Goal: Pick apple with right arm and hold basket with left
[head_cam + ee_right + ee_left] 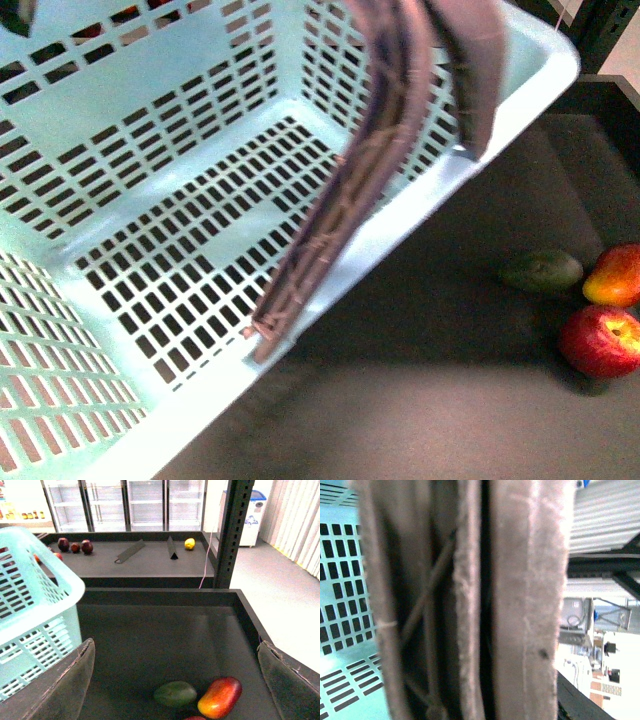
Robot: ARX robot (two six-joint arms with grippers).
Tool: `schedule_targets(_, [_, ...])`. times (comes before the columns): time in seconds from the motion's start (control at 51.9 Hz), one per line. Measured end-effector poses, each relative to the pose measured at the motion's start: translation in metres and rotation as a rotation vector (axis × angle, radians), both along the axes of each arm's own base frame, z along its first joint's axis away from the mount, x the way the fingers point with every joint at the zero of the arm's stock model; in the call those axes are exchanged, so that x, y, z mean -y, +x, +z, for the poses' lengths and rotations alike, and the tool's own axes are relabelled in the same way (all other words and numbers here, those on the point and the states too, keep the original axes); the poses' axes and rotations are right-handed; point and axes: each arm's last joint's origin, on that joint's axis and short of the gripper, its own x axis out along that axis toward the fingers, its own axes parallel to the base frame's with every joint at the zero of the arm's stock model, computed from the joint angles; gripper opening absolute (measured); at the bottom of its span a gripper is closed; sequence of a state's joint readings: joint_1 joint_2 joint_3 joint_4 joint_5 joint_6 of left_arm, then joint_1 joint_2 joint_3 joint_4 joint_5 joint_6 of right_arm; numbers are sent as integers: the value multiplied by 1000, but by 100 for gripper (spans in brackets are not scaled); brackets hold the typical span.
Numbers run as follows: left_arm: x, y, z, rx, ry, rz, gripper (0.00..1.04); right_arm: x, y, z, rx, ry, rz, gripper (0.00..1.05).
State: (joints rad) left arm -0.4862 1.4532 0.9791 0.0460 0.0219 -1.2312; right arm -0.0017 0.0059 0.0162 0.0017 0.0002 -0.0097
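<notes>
I judged the basket held by my left gripper, its jaws unreadable, while my right gripper, jaws spread, needed lowering around the apple.

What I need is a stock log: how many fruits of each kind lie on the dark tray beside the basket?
Apple: 1
Mango: 1
Avocado: 1
Total: 3

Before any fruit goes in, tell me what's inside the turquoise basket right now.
The basket looks empty: only bare slotted floor shows. Its brown swing handle crosses the opening and hides a strip of floor, and the basket's left part runs out of the front view.
</notes>
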Motion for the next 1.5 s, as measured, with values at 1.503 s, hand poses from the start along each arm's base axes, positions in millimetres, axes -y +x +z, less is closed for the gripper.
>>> schedule_targets(1.503, [49, -28, 10, 2, 41, -174, 28, 79, 121, -116, -850, 4, -220, 96])
